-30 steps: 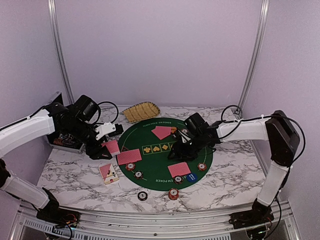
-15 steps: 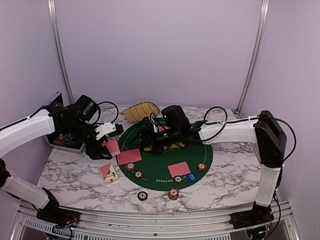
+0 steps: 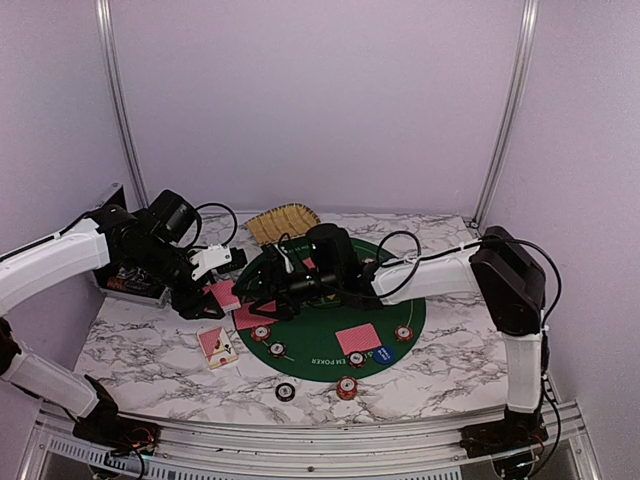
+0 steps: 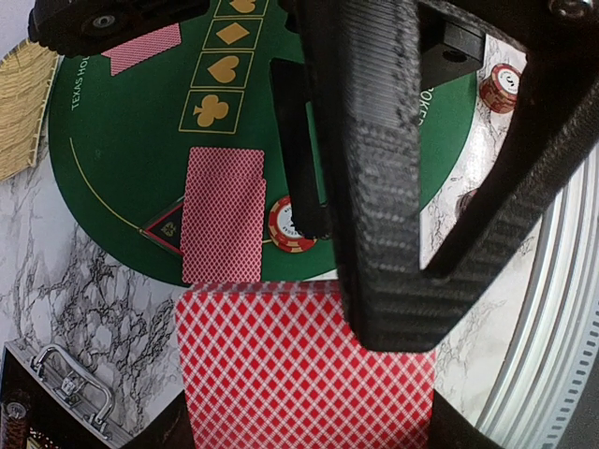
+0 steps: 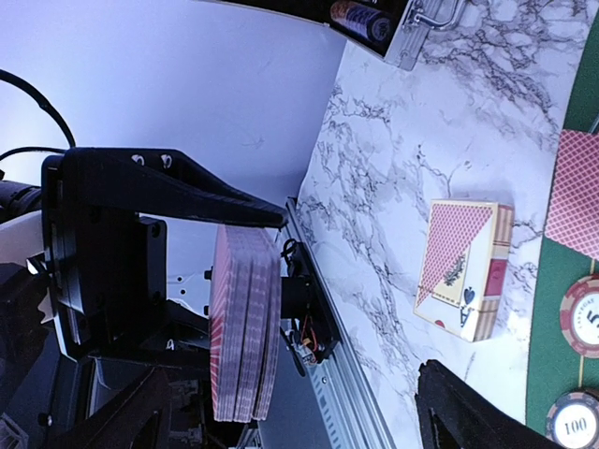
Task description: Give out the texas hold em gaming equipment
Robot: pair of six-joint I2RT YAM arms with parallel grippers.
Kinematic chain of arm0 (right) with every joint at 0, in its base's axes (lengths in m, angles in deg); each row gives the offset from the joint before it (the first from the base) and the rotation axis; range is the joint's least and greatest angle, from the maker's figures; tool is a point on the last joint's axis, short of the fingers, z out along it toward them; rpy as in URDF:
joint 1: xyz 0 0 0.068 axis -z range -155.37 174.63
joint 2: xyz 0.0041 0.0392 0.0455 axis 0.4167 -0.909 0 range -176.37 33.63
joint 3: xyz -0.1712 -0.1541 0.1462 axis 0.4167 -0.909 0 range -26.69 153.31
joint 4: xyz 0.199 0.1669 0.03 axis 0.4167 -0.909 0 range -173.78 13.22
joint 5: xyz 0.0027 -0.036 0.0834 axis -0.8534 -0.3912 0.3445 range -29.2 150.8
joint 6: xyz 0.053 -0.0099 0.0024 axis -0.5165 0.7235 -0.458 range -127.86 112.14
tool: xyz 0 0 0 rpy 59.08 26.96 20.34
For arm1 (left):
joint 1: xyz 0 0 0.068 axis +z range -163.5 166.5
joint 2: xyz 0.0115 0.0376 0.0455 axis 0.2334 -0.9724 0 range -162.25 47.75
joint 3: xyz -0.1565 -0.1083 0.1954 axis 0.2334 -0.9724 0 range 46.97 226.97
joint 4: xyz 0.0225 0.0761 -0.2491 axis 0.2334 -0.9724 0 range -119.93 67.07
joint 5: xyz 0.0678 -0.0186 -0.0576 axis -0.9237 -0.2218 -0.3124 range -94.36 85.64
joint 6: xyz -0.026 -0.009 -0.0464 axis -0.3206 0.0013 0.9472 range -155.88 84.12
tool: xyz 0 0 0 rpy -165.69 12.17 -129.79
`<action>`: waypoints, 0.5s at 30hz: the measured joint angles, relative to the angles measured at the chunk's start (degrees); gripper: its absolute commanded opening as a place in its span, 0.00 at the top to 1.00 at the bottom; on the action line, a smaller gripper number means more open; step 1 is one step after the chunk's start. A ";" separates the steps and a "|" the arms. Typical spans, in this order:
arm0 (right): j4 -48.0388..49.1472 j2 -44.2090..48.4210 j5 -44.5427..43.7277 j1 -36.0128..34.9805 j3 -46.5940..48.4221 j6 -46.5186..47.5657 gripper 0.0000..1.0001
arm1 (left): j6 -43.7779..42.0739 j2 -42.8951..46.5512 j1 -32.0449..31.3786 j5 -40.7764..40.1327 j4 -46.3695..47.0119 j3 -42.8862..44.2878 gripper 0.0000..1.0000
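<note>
Within the last second the right arm has swung across the green mat (image 3: 400, 290), from its right half over to its left edge. The right end effector (image 3: 262, 302) has spread its jaws on the way. In the right wrist view its fingers sit far apart at the bottom corners, with nothing between them.

It now faces the deck (image 5: 245, 323) of red-backed cards. The left end effector (image 3: 222, 292) holds the deck clamped by its side edges, lifted above the bench (image 3: 460, 370) just off the mat's left side. The left arm has not moved.

Some of the deal is already down:
- A pair of cards (image 4: 223, 215) lies at the mat's left edge with a striped chip (image 4: 292, 224) touching it.
- More cards (image 3: 358, 338) lie near the front, beside the blue button (image 3: 382, 352).
- Two further chips (image 3: 347, 386) sit on the bare bench in front of the mat.
- The card box (image 3: 217, 345) lies off to the left.

The sweep looks like a return for the next card — the deal seems partway through. Taking one card cleanly will call for a light pinch on the outermost card alone, or several may slide off together.
</note>
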 measured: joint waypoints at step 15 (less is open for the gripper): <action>3.76 -6.08 1.68 -1.55 6.23 -3.82 0.11 | 0.02 0.00 0.00 0.04 0.00 0.00 1.00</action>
